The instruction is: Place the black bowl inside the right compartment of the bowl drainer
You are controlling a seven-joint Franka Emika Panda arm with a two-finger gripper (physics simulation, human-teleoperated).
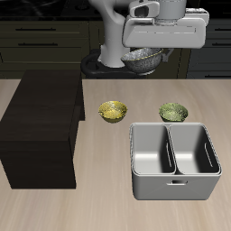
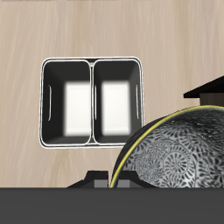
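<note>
A: Where was the black bowl (image 1: pixel 143 60)?
B: Up in the air, held under the gripper (image 1: pixel 144 54) toward the back of the table. In the wrist view its speckled silver inner face (image 2: pixel 175 153) filled much of the shot.
A: Gripper state?
B: Looked clamped on the bowl's rim, since the bowl hung off the table with nothing else under it. Fingertips themselves weren't clearly visible.
A: Drainer?
B: The bowl drainer (image 1: pixel 135 171) sat near the table's front edge, both wells empty. Yellow bowl (image 1: pixel 113 111) and green bowl (image 1: pixel 173 112) sat just behind it, and a dark cabinet (image 1: pixel 41 126) stood off to the side.
A: Progress?
B: Pick and lift looked done. Left, I'd judge: carry it forward over the right compartment, lower, release.
</note>
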